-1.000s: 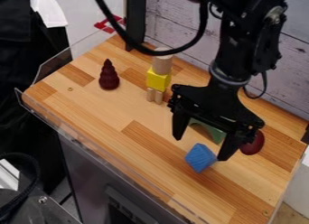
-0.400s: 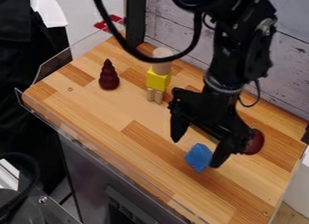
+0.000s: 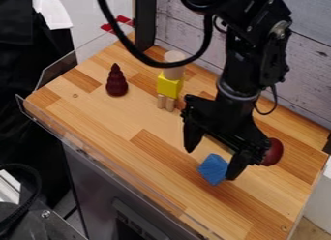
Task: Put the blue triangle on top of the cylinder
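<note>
At 5 o'clock on the table (image 3: 103, 113): blue triangle (image 3: 211, 170) on the wood, gripper (image 3: 211, 164) spread over it.

Clock is the camera's, 12 = top of view. Gripper hangs from the black arm (image 3: 242, 65), which enters from 12 to 1 o'clock. Fingers well apart, tips pointing down, one on the 10 o'clock side of the blue triangle, the other overlapping its 3 o'clock edge in view. Nothing pinched. Can't tell if that second finger touches the block.

Cylinder (image 3: 174, 66), pale wood, sits upright at 11 o'clock from the blue triangle, on top of a yellow block (image 3: 169, 85). Two small wooden legs (image 3: 165, 102) under the yellow block. Top of cylinder bare, blue triangle not on it.

Rest: dark red tiered cone (image 3: 116, 82) upright at 9 o'clock from the yellow block. Dark red rounded piece (image 3: 275, 153) between 2 and 3 o'clock from the blue triangle, partly behind the gripper. Pale plank wall (image 3: 304, 79) along the table's 1 o'clock side.
</note>
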You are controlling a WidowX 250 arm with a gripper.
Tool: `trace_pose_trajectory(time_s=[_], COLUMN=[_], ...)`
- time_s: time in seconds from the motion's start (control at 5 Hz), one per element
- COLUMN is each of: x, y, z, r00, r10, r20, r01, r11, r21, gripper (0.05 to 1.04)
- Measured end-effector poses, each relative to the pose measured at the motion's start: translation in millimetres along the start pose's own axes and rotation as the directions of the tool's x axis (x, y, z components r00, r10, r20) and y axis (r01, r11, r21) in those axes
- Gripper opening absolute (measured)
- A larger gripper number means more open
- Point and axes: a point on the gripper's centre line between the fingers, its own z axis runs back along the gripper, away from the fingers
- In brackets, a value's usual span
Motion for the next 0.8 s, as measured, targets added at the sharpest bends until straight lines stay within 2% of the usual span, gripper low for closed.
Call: trace_pose_trajectory(time_s=[0.2, 0.8], x=[2.9, 6.4], y=[-2.5, -0.3], z=[-4.7, -27.0], r00=[1.000, 1.000], r10=[-0.006, -0.013], r20=[0.005, -0.023], r01=[0.006, 0.011], r11=[1.000, 0.998], r21=[-0.024, -0.063], gripper=[1.001, 1.001])
